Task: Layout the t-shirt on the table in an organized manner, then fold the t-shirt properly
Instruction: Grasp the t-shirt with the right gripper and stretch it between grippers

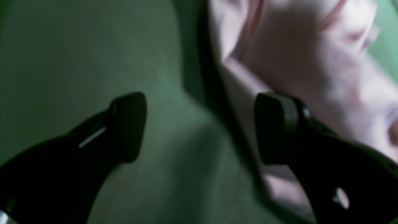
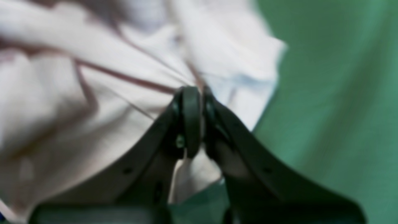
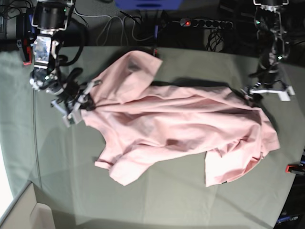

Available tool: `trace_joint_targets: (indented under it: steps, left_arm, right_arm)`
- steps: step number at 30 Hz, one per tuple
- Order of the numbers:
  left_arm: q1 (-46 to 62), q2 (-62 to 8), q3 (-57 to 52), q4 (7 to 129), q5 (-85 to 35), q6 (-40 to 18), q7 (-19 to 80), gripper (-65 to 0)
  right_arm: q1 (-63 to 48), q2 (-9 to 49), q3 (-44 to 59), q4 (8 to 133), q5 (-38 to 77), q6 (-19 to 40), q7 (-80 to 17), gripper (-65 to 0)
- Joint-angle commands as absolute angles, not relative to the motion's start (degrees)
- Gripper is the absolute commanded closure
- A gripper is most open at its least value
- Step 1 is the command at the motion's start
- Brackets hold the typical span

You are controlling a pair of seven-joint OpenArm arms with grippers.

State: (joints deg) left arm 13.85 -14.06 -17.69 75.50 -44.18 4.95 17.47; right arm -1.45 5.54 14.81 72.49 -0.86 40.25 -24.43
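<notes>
The left tool [image 1: 200, 127] is hanging with its two black fingers [image 1: 129, 124] standing wide apart — nothing is sitting between them. Under the gap the green desk [image 1: 77, 62] is showing, blurred. The pink t-shirt [image 1: 298, 53] is lying crumpled at the upper right, its edge running down behind the right-hand finger — whether they are touching is unclear.
</notes>
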Motion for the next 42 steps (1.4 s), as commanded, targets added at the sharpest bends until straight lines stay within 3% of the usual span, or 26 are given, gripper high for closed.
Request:
trace_joint_targets:
  steps: [1, 7, 10, 14, 18, 31, 37, 42]
  left_arm:
    - [12.2, -14.7, -16.9, 75.3, -44.3, 4.6, 16.0, -52.2]
    - [8.4, -14.7, -13.1, 70.2, -44.4, 4.6, 16.0, -51.9]
    - [6.2, -14.7, -12.2, 68.4, -44.5, 4.6, 15.9, -45.5]
    - [2.9, -14.6, -11.6, 65.6, -44.6, 4.6, 15.8, -25.7]
    - [0.3, -14.6, -11.6, 64.3, -44.7, 5.0, 16.0, 0.0]
    - [6.7, -18.2, -13.0, 90.5, -44.2, 5.3, 16.2, 0.0]
    - [2.2, -21.1, -12.9, 88.6, -44.2, 11.8, 24.4, -0.5]
    - [-0.6, -20.9, -13.0, 84.4, -44.6, 11.6, 31.3, -0.1]
  right_arm:
    - [-0.6, 5.9, 15.3, 73.6, 0.0, 40.0, -23.3, 0.0]
    - [-0.5, 6.2, 16.4, 73.6, 0.0, 40.0, -23.1, 0.0]
    - [-0.5, 6.8, 17.2, 73.5, 0.0, 40.0, -23.1, 0.0]
    - [-0.4, 6.9, 17.2, 73.6, 0.0, 40.0, -23.0, 0.0]
    - [0.3, 6.9, 17.2, 73.6, 0.0, 40.0, -23.2, 0.0]
    - [6.6, 8.0, 22.7, 74.9, 0.0, 40.0, -23.3, 0.0]
    - [9.9, 9.2, 22.7, 73.5, 0.0, 40.0, -23.3, 0.0]
    - [11.4, 9.5, 22.7, 70.5, 0.0, 40.0, -23.3, 0.0]
